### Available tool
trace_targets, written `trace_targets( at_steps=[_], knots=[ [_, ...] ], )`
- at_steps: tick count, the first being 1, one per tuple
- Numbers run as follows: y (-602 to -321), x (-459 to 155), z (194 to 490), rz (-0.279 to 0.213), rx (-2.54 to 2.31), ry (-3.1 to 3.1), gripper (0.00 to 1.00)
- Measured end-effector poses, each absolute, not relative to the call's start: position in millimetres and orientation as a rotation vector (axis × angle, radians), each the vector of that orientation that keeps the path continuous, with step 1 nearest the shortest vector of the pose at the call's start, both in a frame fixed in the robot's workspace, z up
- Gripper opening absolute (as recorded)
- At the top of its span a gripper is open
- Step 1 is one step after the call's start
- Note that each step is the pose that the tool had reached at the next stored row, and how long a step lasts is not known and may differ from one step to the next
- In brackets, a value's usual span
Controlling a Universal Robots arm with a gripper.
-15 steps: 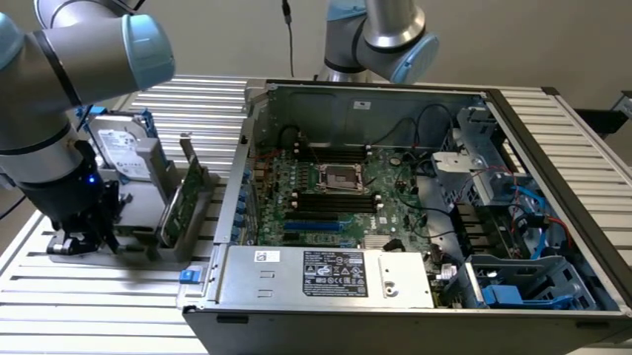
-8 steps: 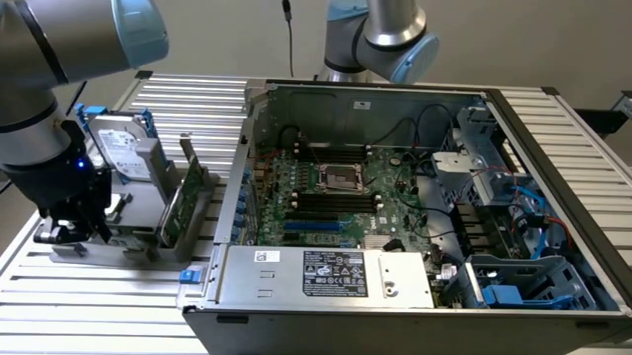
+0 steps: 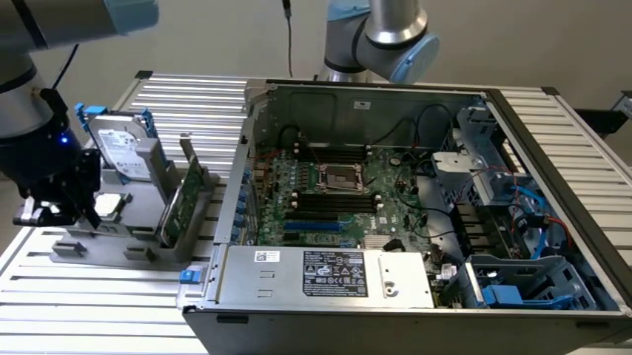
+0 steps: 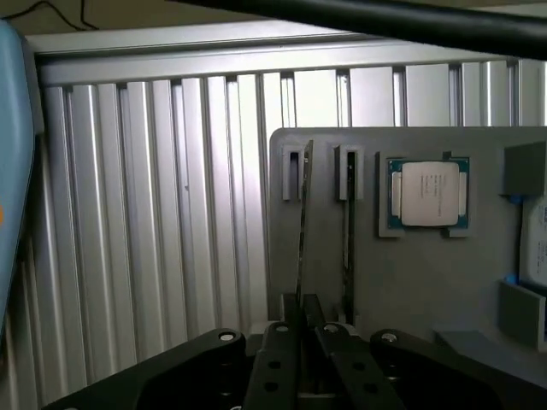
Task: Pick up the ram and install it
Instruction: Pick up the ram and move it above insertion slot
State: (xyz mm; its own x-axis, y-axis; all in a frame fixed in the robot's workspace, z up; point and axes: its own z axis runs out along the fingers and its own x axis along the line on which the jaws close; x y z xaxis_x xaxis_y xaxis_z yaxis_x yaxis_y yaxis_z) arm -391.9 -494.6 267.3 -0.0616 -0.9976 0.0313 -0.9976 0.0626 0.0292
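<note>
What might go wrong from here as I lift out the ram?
1. The ram stands edge-up beside a second stick in the grey holder; the gripper, closed on one, may knock the other as it lifts.
2. The sticks are thin, so an off-centre grasp might tilt or bend one.

**Work Surface and Supported Items**

The work surface is a table [image 3: 89, 303] of ribbed aluminium slats. Two items rest directly on it. A grey parts holder [image 3: 103, 253] sits toward the exterior view's left. An open computer case [image 3: 395, 329] lies on its side just beside the holder, toward the exterior view's right.
</note>
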Motion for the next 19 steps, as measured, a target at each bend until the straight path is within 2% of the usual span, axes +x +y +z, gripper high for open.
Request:
trace_targets(
  at_steps=[11, 19],
  knots=[
    [-492.0, -386.7, 312.5, 0.0, 2.122, -2.258, 0.14],
    [-490.8, -358.1, 348.8, 0.0, 2.122, -2.258, 0.14]
  ],
)
